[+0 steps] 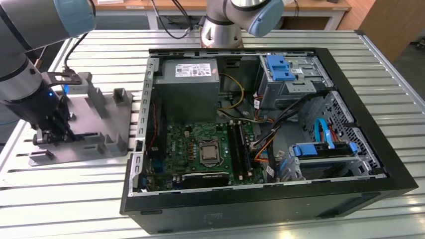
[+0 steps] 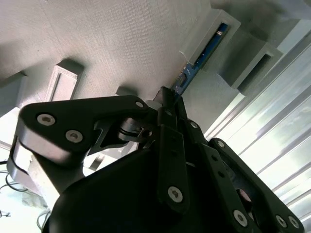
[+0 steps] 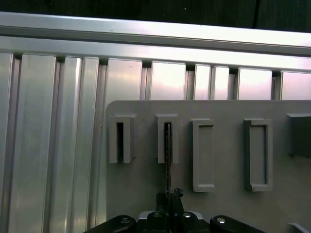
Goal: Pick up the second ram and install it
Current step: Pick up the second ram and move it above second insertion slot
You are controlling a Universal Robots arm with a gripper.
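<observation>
The second ram (image 2: 201, 56), a thin blue circuit-board stick, stands on edge in the grey tray (image 2: 121, 39), its far end in a slotted peg. In the first wrist view the second ram (image 3: 167, 155) shows edge-on as a dark line running from the peg down to my gripper (image 3: 168, 196). My gripper (image 2: 167, 96) is shut on the stick's near end, black fingers (image 2: 170, 131) pressed to both faces. In the exterior view my gripper (image 1: 50, 133) is low over the tray (image 1: 99, 144), left of the open computer case. The green motherboard (image 1: 199, 144) lies inside the case.
The open black computer case (image 1: 371, 124) fills the middle of the slatted metal table (image 1: 391, 209). Inside are a grey power supply (image 1: 189, 89), blue drive brackets (image 1: 279, 67) and loose cables (image 1: 279, 129). Several upright pegs (image 3: 257, 155) stand on the tray around my gripper.
</observation>
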